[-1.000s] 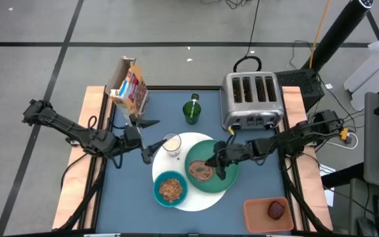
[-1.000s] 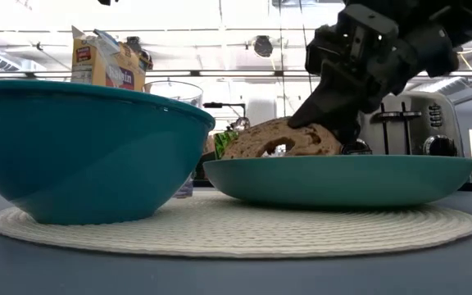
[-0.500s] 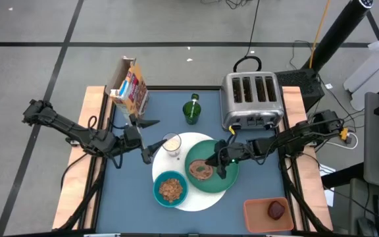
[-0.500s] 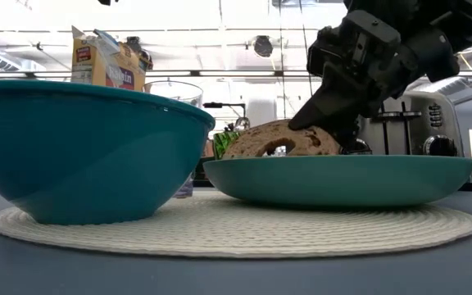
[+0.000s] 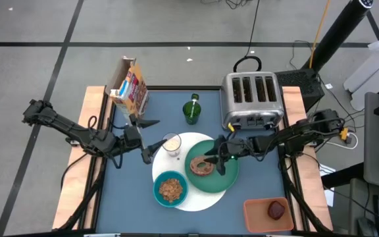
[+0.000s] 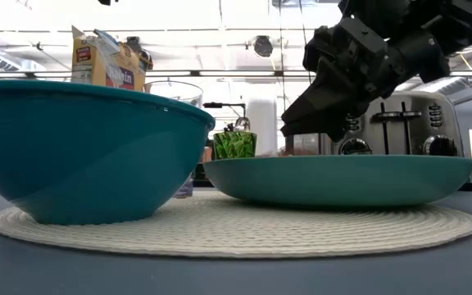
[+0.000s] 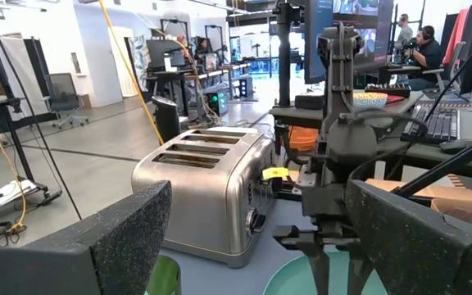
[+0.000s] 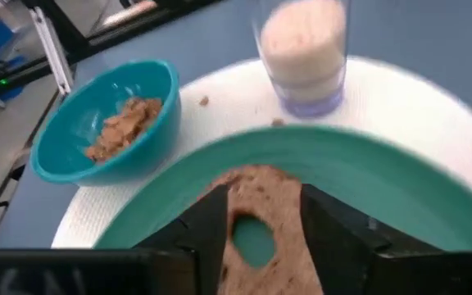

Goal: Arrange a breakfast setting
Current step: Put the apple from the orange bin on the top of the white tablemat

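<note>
A blue-topped table (image 5: 137,191) seen from above holds a large white round woven disc (image 5: 199,201) near its middle. On the disc sits a green dinner plate (image 5: 232,178), and lying flat on the plate is a brown bagel (image 5: 201,166) with a hole in its centre. The right gripper (image 5: 217,160) hovers over the plate just beside the bagel; in the right wrist view its two dark fingers (image 8: 203,221) stand apart on either side of the bagel (image 8: 256,221), parted and not squeezing it. From table height, the right gripper (image 6: 306,123) hangs just above the plate rim (image 6: 342,176), and the bagel is hidden below that rim. A smaller teal bowl (image 5: 171,189) with brown cereal in it rests on the disc's near-left part, close to the plate. A small clear milk glass (image 5: 172,143) stands on the disc's far-left edge. The left gripper (image 5: 149,138) waits over the table just left of the glass, its fingers spread wide with nothing between them. A dark-red fruit (image 5: 277,209) lies in an orange rectangular tray (image 5: 252,210) at the table's near-right corner, well apart from the disc. Toward the far side stand a silver four-slot toaster (image 5: 252,99), a green glass tumbler (image 5: 191,110) and a cereal box (image 5: 129,85).
</note>
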